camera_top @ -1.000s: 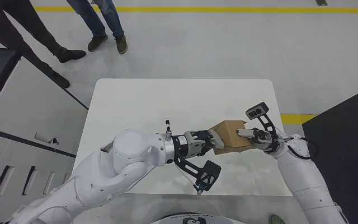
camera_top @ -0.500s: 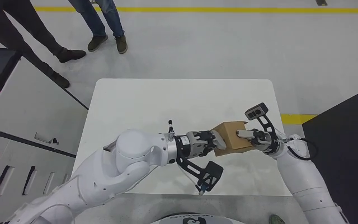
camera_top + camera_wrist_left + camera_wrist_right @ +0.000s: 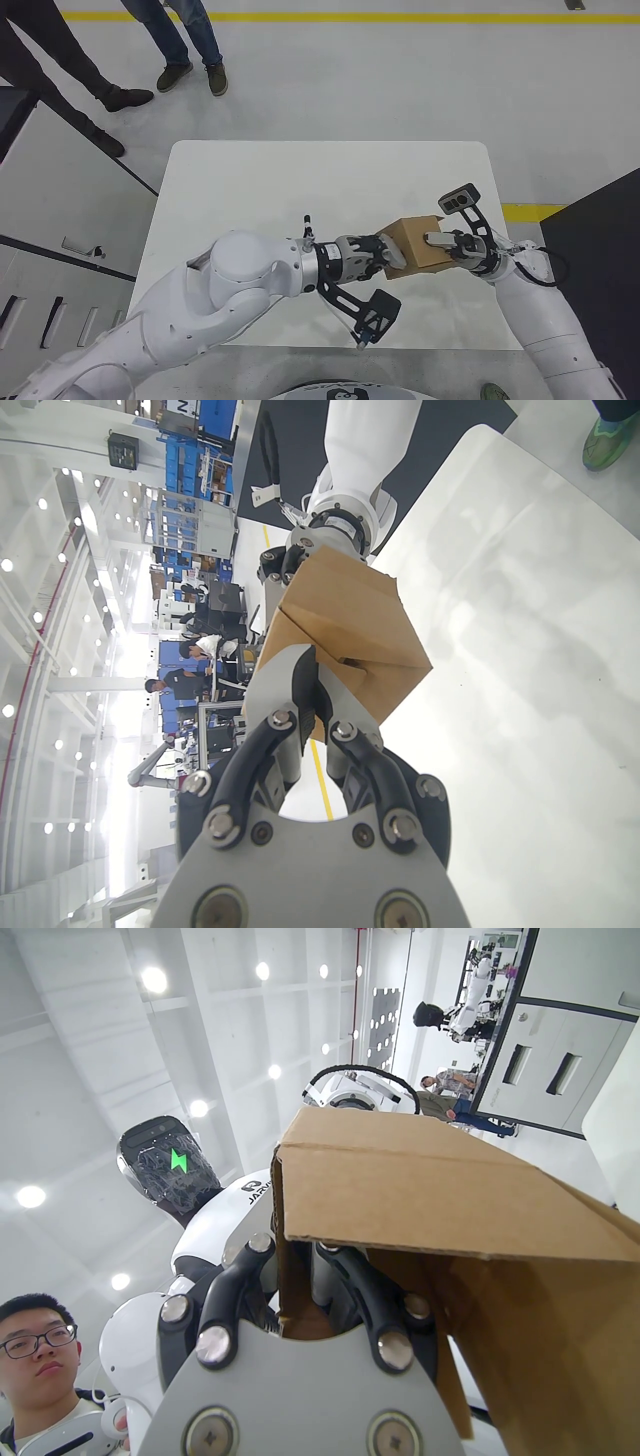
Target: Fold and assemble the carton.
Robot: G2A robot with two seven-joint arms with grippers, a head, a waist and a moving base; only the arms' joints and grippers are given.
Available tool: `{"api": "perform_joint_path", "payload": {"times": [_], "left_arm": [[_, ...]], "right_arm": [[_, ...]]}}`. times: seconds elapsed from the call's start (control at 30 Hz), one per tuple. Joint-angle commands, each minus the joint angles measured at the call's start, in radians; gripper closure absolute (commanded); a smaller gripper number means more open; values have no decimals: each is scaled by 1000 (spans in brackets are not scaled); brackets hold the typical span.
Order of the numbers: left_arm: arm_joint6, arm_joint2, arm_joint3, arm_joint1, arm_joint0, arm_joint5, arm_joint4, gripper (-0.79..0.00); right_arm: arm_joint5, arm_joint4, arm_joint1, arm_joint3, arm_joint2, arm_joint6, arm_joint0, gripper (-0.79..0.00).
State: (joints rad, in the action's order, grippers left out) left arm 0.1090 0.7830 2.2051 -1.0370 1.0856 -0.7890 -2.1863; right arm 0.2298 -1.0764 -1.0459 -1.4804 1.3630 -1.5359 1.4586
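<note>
A brown carton [image 3: 415, 243] is held above the right part of the white table [image 3: 250, 180], between both arms. My left gripper [image 3: 388, 256] is at the carton's left lower corner, and in the left wrist view this gripper [image 3: 315, 682] is shut on an edge of the carton [image 3: 350, 620]. My right gripper [image 3: 432, 240] holds the opposite side. In the right wrist view the gripper [image 3: 300, 1260] is shut on a side wall of the carton [image 3: 425, 1188], whose open end faces that camera; the fingertips are hidden behind the cardboard.
A grey cabinet [image 3: 50, 200] stands just left of the table. A dark surface [image 3: 600, 240] lies to the right beyond the table's edge. The table's left and far parts are bare.
My left arm has shifted slightly to the right, toward the carton. The carton and the right arm have hardly moved.
</note>
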Motion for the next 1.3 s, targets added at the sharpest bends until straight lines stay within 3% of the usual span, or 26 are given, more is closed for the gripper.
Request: {"api": "perform_joint_path", "payload": {"times": [0.0,0.93,1.27], "left_arm": [[2,-3,-3,-1,-2,-1,0,0],[4,-28,-39,-20,-36,-8,13,0],[-3,18,-18,-17,-33,-4,33,0]], "right_arm": [[0,0,1,0,-2,0,-1,0],[3,-19,28,-1,-42,0,-19,0],[8,-45,41,23,-27,0,-33,0]]}}
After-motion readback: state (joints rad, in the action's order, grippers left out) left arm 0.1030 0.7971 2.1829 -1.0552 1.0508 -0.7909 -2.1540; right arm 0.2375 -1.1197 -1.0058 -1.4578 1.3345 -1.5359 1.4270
